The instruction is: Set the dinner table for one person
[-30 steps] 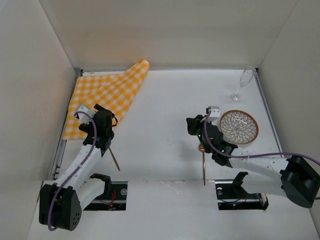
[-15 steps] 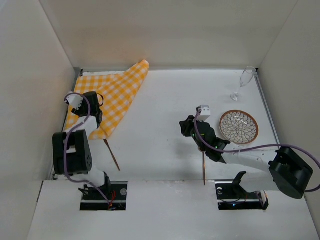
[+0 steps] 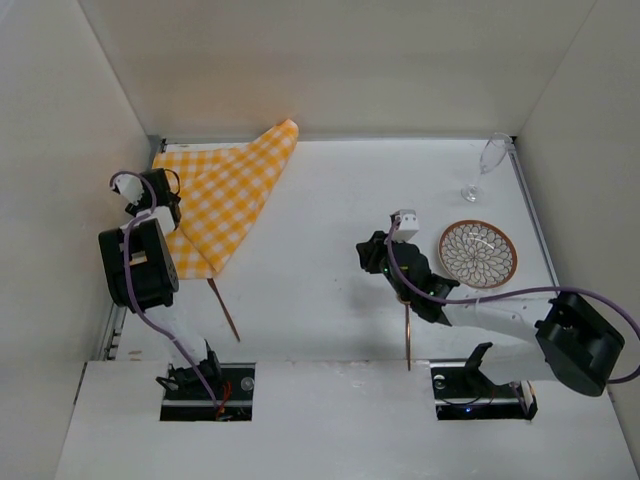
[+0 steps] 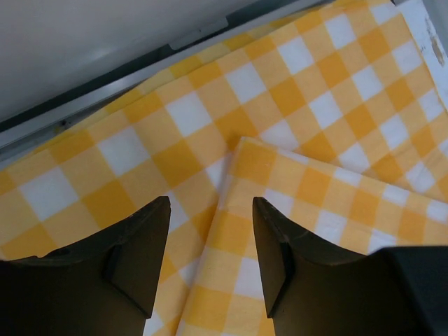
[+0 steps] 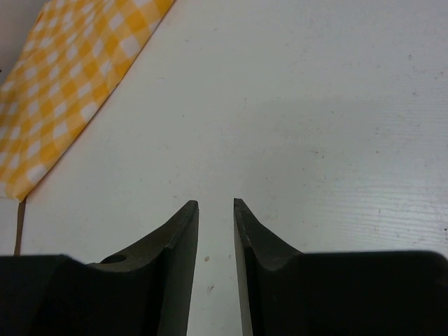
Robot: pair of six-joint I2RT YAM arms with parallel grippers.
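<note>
Two sets of jaws, both empty: left jaws part-open over the checked cloth (image 4: 294,105), right jaws barely parted above the white desk (image 5: 315,105).

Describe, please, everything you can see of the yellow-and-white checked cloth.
The checked cloth is thin fabric in yellow and white squares, lying flat at the far left of the dinner table, one edge reaching the rail at the table's border. It is folded: an upper layer overlaps a lower one, and one corner points toward the far side. The left gripper hangs over the fold edge with jaws apart; contact cannot be told. A thin brown utensil reaches its near corner.
</note>
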